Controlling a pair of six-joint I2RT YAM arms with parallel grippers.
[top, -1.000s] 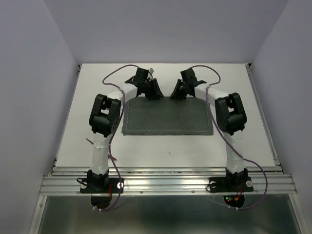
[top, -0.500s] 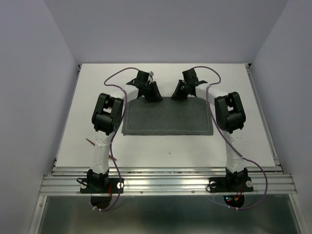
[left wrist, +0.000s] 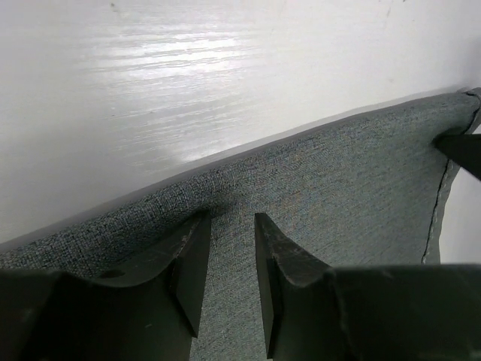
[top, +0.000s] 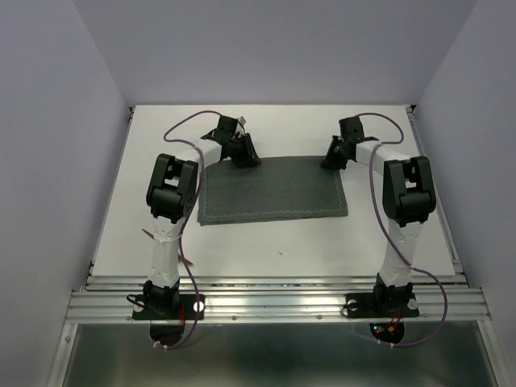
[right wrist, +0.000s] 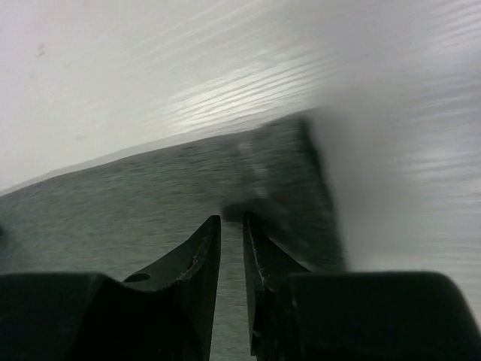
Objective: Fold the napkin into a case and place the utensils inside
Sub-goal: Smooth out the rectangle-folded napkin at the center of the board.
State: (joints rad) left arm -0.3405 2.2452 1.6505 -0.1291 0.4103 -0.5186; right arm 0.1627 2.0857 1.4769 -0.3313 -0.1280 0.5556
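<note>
The grey-green napkin (top: pixel 272 189) lies flat as a wide rectangle in the middle of the table. My left gripper (top: pixel 242 153) hovers low over its far edge a little left of the middle. In the left wrist view its jaws (left wrist: pixel 231 218) are open, with only cloth (left wrist: pixel 353 188) showing in the gap. My right gripper (top: pixel 332 157) is at the napkin's far right corner. Its jaws (right wrist: pixel 230 218) stand narrowly open above the cloth (right wrist: pixel 113 218), and the view is blurred. A thin copper-brown utensil (top: pixel 147 235) pokes out left of the left arm, mostly hidden.
Purple cables (top: pixel 184 125) loop off both arms above the table. The white table (top: pixel 274 250) ends in a metal rail (top: pixel 274 302) at the near edge. Lilac walls (top: pixel 48 161) close in on the left, right and far sides.
My right gripper has slid to the right along the napkin's far edge to its right corner. The left gripper shifted slightly left. The napkin has skewed a little.
</note>
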